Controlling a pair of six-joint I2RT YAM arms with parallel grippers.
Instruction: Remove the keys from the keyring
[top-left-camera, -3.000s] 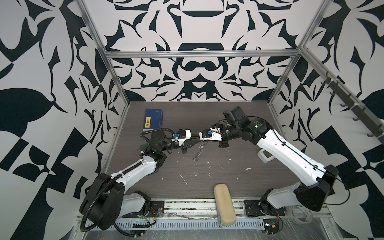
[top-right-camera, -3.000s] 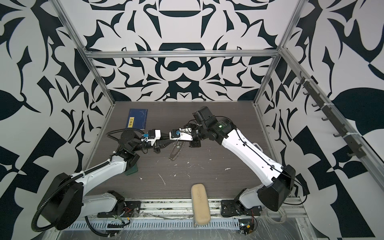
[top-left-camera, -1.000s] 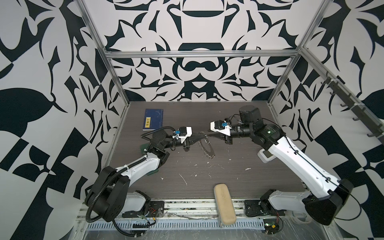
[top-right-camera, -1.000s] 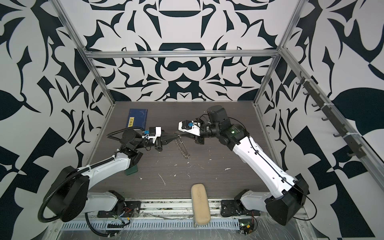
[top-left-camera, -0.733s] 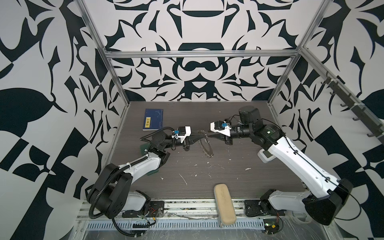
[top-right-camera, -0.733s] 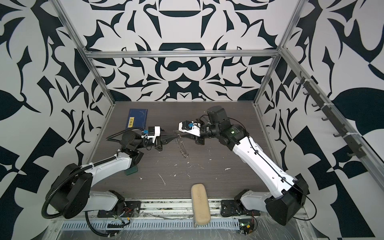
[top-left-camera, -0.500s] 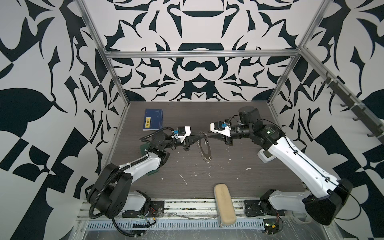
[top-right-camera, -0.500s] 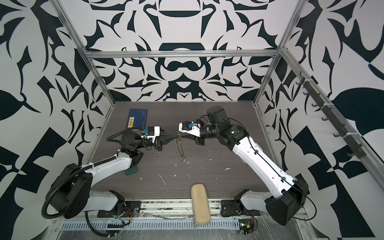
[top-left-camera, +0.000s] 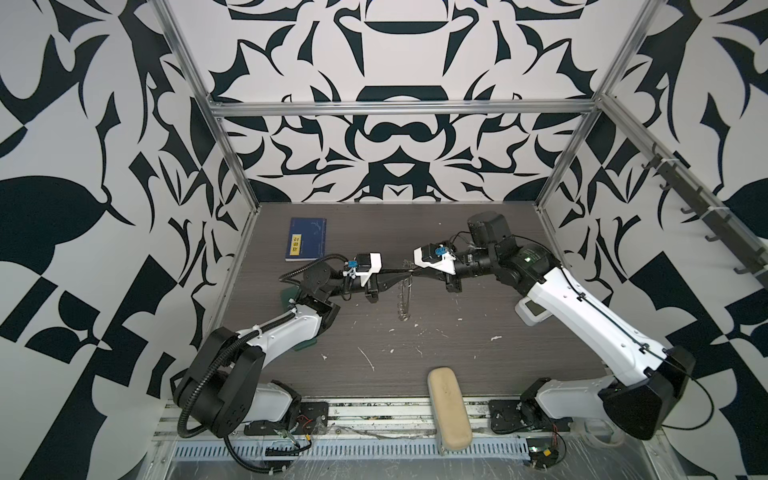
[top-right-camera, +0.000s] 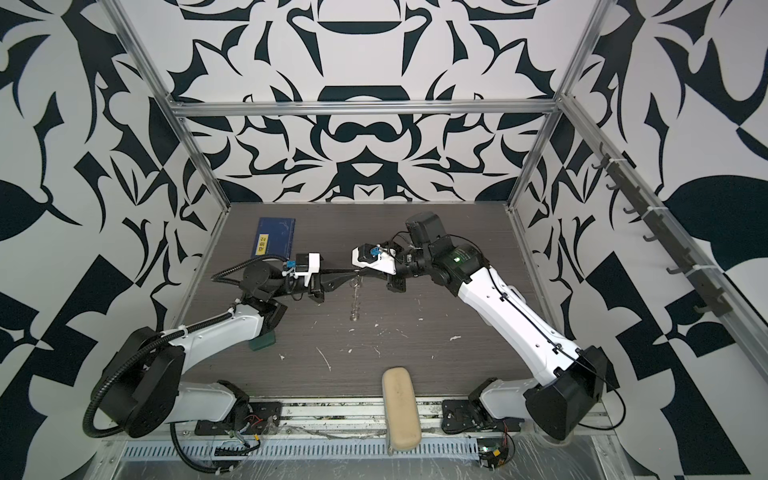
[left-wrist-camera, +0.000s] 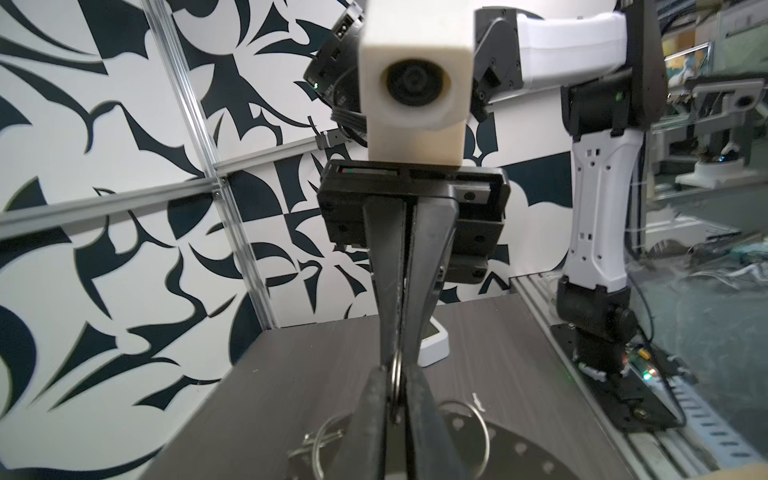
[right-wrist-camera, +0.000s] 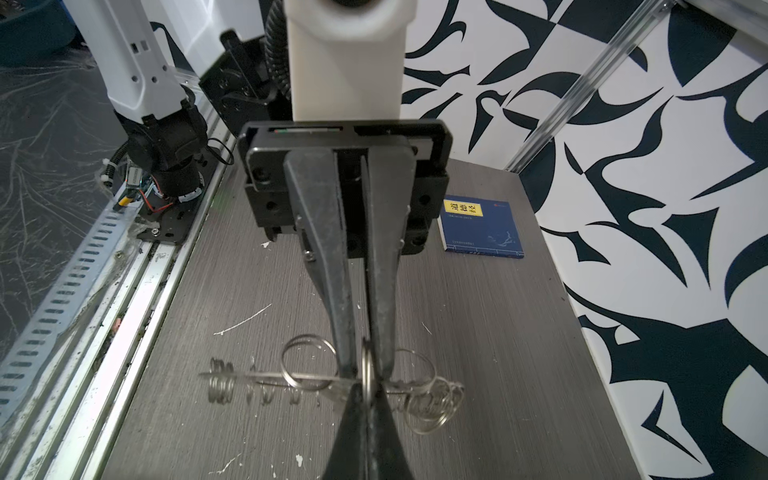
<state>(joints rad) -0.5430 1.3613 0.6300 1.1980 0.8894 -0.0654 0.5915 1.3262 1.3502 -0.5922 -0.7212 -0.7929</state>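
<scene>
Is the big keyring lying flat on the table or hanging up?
Hanging: the keyring dangles edge-on from a small ring pinched by the right gripper.

The left arm and right arm have white link shells, black joints and cables, white camera housings and black tapered tool fingers.

1. Keyring: edge-on in both top views; its small pieces too small to tell apart.
2. Left wrist view: left gripper fingers blurred, cut off by edge; keyring partly out of frame.
3. Green object: mostly hidden under left arm.
4. White device: partly under right arm.
5. Left jaws' grip: cannot tell.
</scene>
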